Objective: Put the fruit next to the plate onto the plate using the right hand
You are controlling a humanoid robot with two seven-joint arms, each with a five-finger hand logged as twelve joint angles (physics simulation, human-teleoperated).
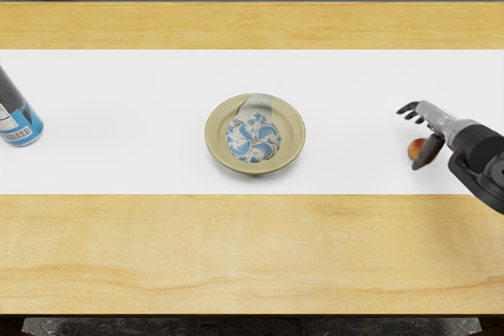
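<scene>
Wooden bench (252, 249) with a white runner (142, 116). Fruit (415, 149) lies on the runner at right, well apart from the centre plate (216, 138). Right hand (426, 124) just above the fruit, fingers spread, nothing grasped. Blue can (16, 122) at left edge.

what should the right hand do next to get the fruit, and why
Probably lower the right hand slightly and close its fingers around the fruit. The fingers look spread and hold nothing. The fruit lies on the white runner right beside the thumb, partly hidden by it, and the plate off to the picture's left has no fruit on it yet.
</scene>
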